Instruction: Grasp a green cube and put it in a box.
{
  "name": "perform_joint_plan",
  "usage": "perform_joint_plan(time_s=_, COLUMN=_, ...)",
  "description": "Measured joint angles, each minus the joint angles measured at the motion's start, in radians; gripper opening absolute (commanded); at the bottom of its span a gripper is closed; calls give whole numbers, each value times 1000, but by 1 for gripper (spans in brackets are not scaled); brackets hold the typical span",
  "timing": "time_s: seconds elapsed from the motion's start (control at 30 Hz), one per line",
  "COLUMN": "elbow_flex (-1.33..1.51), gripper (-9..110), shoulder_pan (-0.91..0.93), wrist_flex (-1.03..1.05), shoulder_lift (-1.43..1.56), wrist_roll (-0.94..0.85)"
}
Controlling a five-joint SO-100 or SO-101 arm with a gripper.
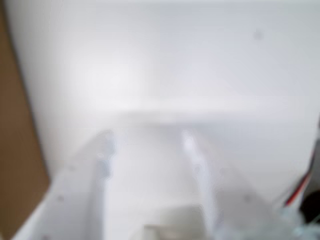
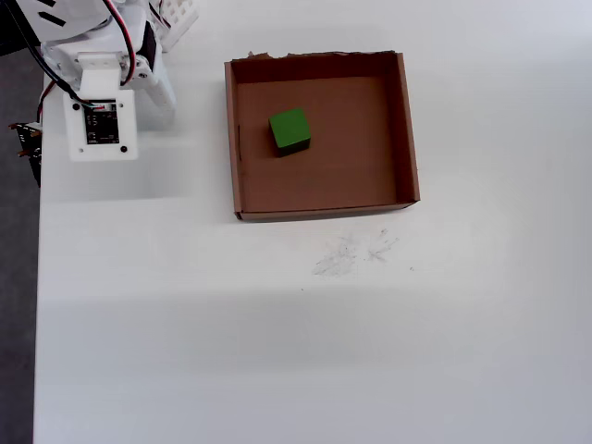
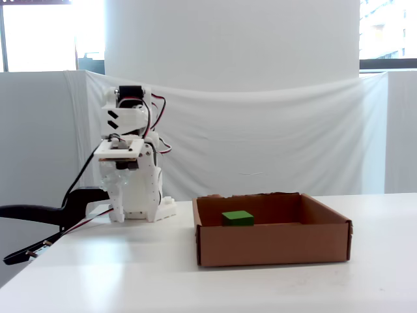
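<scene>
**Cube in box, arm folded at table corner**

Wrist view, badly blurred: gripper point(image 1: 147, 145) enters from 6 o'clock, two white fingers point(image 1: 102, 155) set narrowly apart, nothing between them, bare white table point(image 1: 165, 65) beneath. A brown strip, likely box wall, at 9 o'clock.

Overhead view: arm point(image 2: 102, 88) folded up at 10 o'clock of the table, well apart from the box point(image 2: 407, 139). The green cube point(image 2: 289, 131) sits flat on the box floor, left of centre, toward 9 o'clock, clear of all walls. Ragged edge on the 12 o'clock wall. Faint grey scuff marks point(image 2: 356, 252) on the table just past the 6 o'clock wall.
</scene>
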Motion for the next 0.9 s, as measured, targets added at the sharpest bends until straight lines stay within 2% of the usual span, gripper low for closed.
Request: perform_joint_plan(time_s=0.9, elbow_flex=49, gripper=17, shoulder_pan=6, wrist_flex=-5, shoulder_lift=8, wrist_roll=8)
